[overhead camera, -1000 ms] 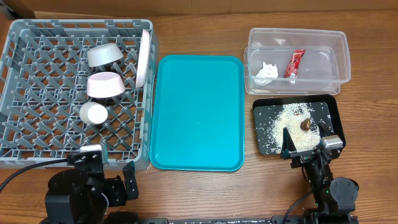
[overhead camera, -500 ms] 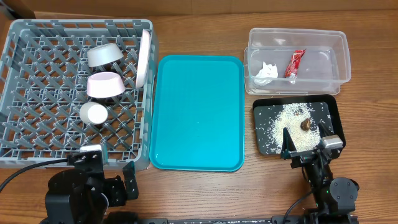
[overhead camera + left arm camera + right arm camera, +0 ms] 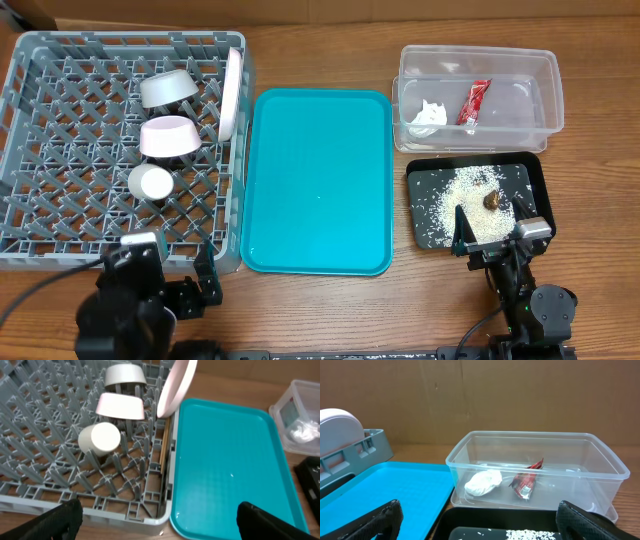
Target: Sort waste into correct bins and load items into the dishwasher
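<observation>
In the grey dishwasher rack [image 3: 60, 200] stand a white bowl [image 3: 168, 88], a pinkish bowl [image 3: 168, 136], a white cup [image 3: 152, 182] and a plate [image 3: 232, 92] on edge. Chopsticks [image 3: 165, 452] lie along the rack's right wall. The clear tub [image 3: 478, 52] holds a red wrapper [image 3: 474, 102] and a white tissue [image 3: 428, 113]. Rice [image 3: 465, 205] and a brown lump [image 3: 493, 200] lie in the black tray [image 3: 535, 180]. My left gripper [image 3: 160, 522] is open and empty over the rack's near right corner. My right gripper [image 3: 480, 520] is open and empty at the black tray's near edge.
A large teal tray [image 3: 318, 180] lies between the rack and the two bins, with nothing on it. A brown cardboard wall [image 3: 480, 400] rises behind the table. Bare wood runs along the near edge by both arm bases.
The left arm has shifted slightly at the near edge of the table. The right arm and all objects are as before.
</observation>
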`<state>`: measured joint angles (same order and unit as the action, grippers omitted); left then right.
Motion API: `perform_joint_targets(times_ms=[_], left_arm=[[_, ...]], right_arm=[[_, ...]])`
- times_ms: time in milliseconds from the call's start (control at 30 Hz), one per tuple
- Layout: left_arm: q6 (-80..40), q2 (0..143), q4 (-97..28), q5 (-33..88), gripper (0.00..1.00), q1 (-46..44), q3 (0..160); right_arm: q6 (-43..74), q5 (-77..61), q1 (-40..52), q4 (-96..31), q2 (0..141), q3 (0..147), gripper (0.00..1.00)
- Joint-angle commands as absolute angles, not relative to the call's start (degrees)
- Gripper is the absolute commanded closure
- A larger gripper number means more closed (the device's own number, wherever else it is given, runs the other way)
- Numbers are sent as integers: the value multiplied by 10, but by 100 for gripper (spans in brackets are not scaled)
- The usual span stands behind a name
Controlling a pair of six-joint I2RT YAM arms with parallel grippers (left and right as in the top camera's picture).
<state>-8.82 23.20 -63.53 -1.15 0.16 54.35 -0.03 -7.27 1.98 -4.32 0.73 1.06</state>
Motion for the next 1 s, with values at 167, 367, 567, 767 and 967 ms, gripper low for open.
perform_joint_targets(times_ms=[167, 367, 567, 767, 967], left_arm=[[-79, 65, -358, -14, 0, 13, 275], [-79, 25, -138, -2, 0, 13, 141], [-79, 1, 34, 0, 0, 13, 48], [-51, 2, 113, 7, 0, 16, 3], [-21, 2, 31, 39, 0, 16, 3]], right_arm=[[-3, -76, 20, -41, 2, 4, 0], [-3, -76, 20, -41, 2, 4, 0], [-3, -76, 20, -41, 2, 4, 0], [-3, -76, 20, -41, 2, 4, 0], [-3, -76, 20, -41, 2, 4, 0]])
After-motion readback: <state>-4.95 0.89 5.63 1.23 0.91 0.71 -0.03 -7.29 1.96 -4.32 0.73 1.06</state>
